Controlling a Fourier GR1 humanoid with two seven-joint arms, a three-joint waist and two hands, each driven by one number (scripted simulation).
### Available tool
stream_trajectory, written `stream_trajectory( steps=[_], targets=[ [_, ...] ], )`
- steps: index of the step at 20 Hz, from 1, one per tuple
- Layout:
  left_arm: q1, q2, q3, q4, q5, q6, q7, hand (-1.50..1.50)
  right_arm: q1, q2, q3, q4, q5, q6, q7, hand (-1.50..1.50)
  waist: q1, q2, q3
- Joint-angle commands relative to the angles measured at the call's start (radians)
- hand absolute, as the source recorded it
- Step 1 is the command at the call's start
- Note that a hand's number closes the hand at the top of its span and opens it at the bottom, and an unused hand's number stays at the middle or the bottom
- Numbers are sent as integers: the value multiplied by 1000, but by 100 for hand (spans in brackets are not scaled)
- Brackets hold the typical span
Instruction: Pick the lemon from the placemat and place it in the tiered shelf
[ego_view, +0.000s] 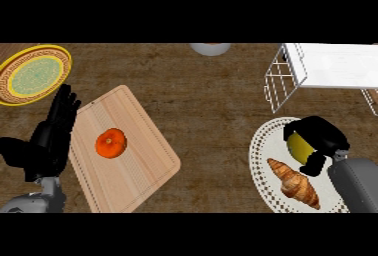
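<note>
Nearest you, the right forearm (356, 182) showed at the view's lower right, overlapping the right edge of the placemat (263, 150); treat that white, lace-edged placemat as the landmark for all that follows. Your right hand (319, 134) sat over the placemat's upper part with its fingers and thumb curled round the lemon (297, 147), whose yellow skin showed only on the hand's left side. Whether the lemon rested on the placemat or was just clear of it could not be told from this angle. A croissant (295, 184) lay on the placemat's lower half, just below the lemon. The tiered shelf (336, 65), white with wire sides, stood beyond the placemat's upper edge, near it and slightly to the right. Well to the placemat's left lay a wooden cutting board (140, 170) bearing an orange (111, 143). Further left again your left hand (50, 135) rested open, fingers straight and pointing up, holding nothing. A yellow-rimmed plate (33, 74) sat far to the placemat's upper left, and a pale bowl (210, 48), partly cut off, lay above and to its left. Judged from this, the step in hand was the grasp, with the lift and carry not yet done. The next move would call for you to raise the lemon clear of the croissant, carry it up and away from the placemat, and bring it in past the shelf's wire side before releasing.
</note>
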Motion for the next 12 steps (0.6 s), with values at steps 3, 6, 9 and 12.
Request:
stream_trajectory(
  steps=[3,6,9,12],
  targets=[
    [29,14,45,-18,23,-29,15,0,37,0,-34,-49,9,-68,-62,150,-3,6,10],
    [32,12,38,-33,3,-17,1,0,86,52,-80,-86,12,-51,137,150,-8,4,10],
    [43,-7,20,-23,6,-25,-24,0,138,93,-130,-135,-7,-8,305,150,-18,2,9],
    [78,-28,-1,-66,-22,3,0,0,172,141,-158,-288,-93,80,354,150,-12,1,9]
  ],
)
